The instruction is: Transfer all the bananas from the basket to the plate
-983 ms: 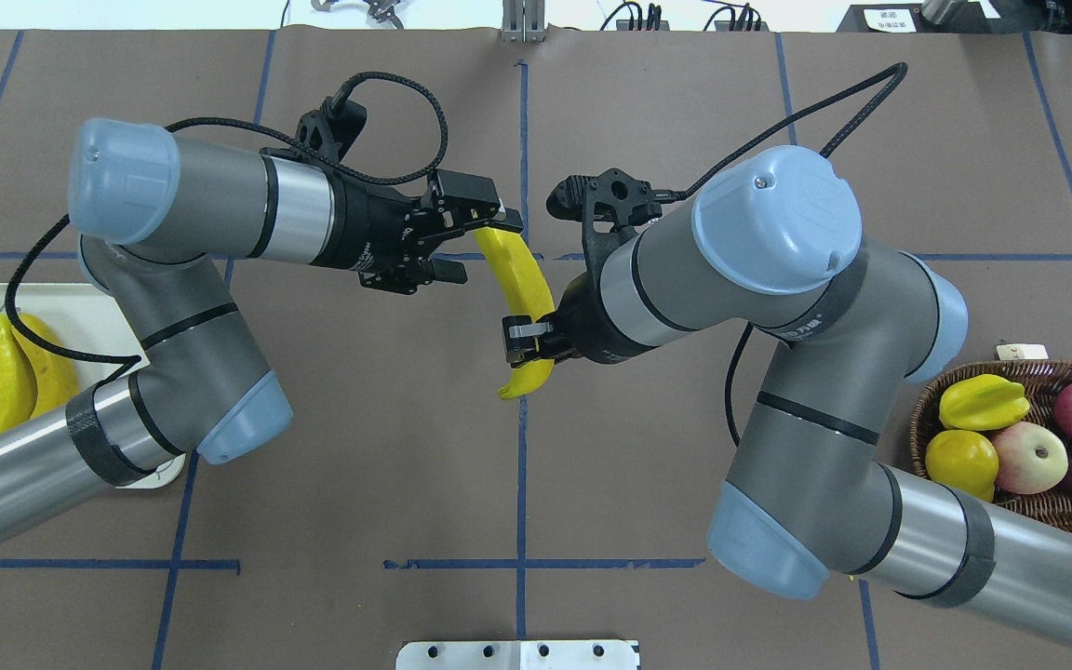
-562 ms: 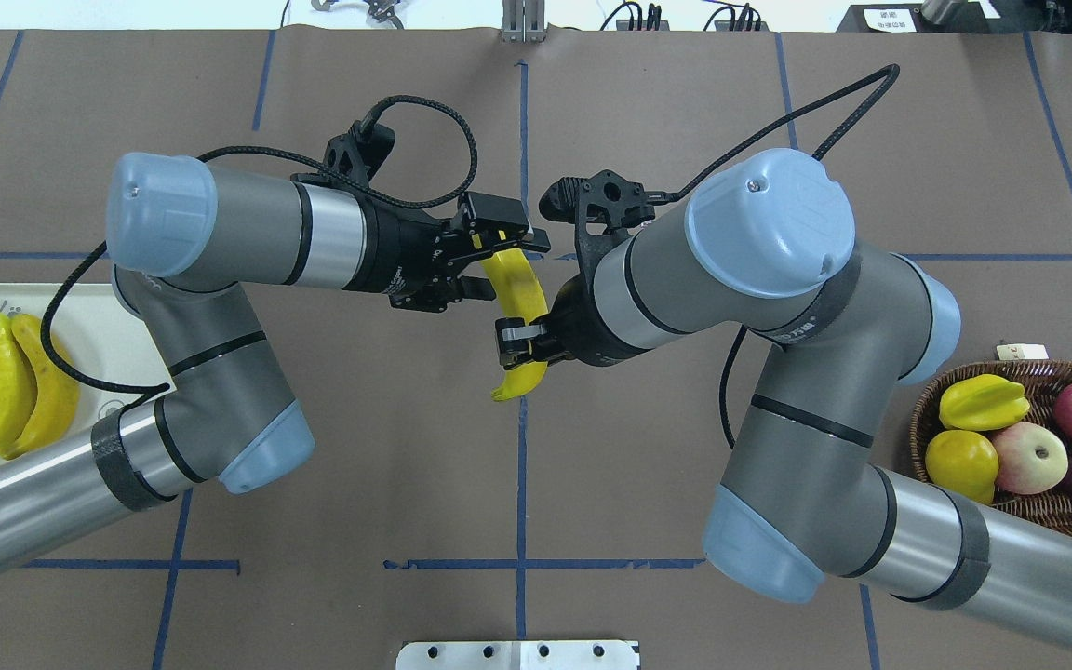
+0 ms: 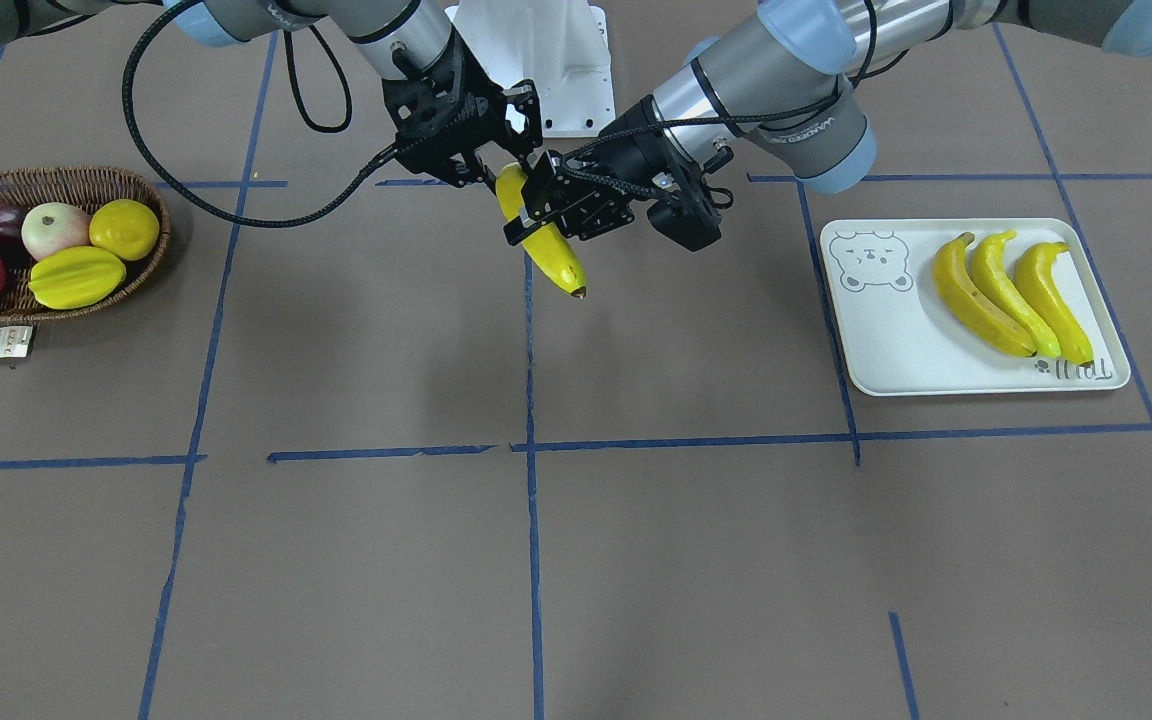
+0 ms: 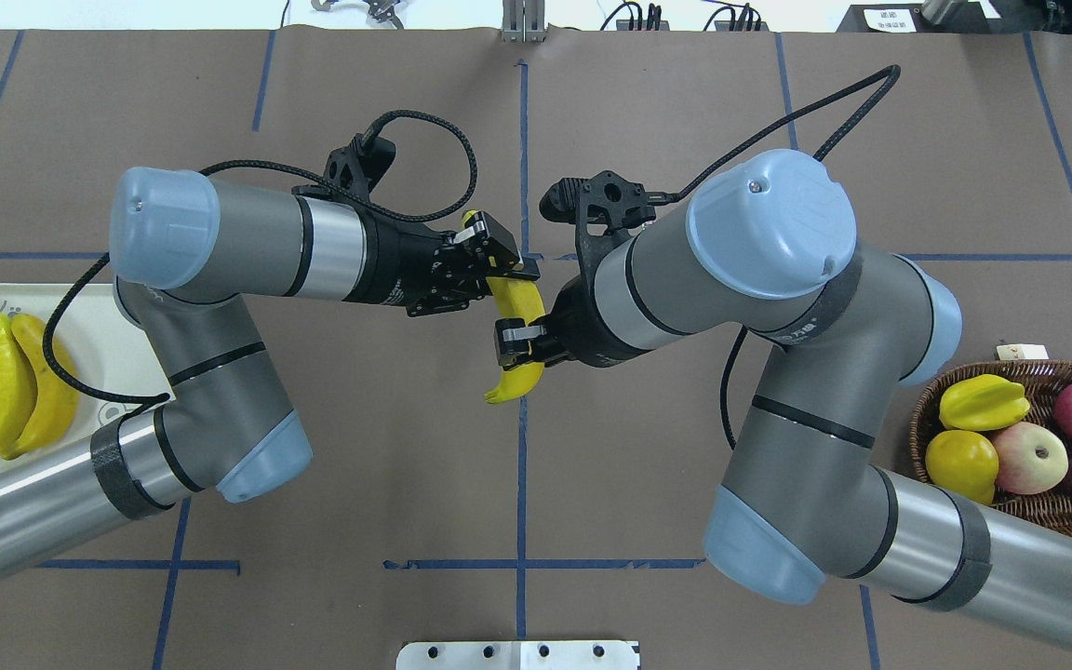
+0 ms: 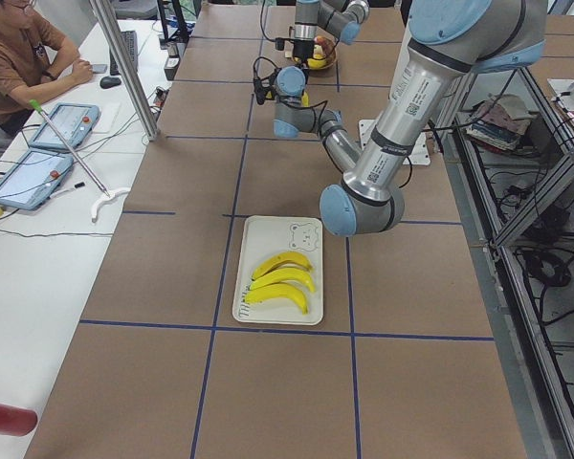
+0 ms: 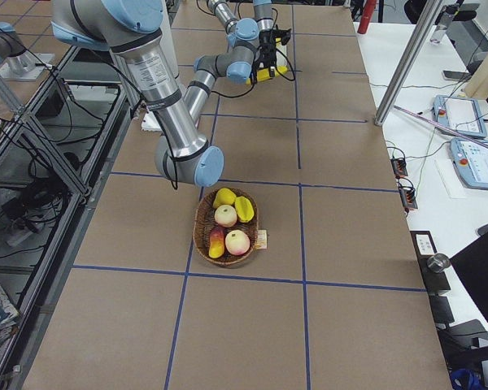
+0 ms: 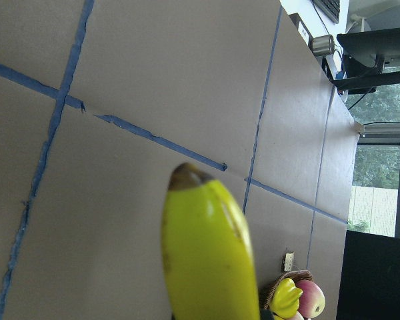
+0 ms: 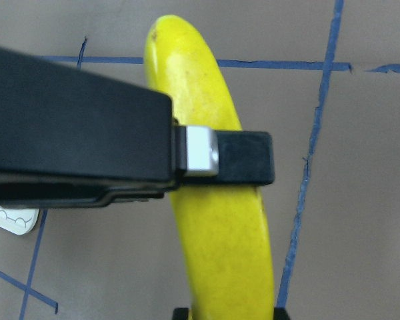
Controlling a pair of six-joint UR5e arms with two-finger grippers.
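One yellow banana hangs above the table's middle, held between both grippers. My right gripper is shut on its lower part. My left gripper is shut on its upper part; in the front-facing view it crosses the banana. The right wrist view shows the banana with a left finger across it. Three bananas lie side by side on the plate, which also shows in the overhead view. The basket holds no banana.
The basket at the table's end holds a starfruit, a round yellow fruit and several apples. A paper tag lies beside it. Blue tape lines cross the brown table. A white mount plate sits at the near edge.
My left gripper moved right onto the banana's upper part and its fingers shut on it. My right gripper kept its hold on the lower part and barely moved.
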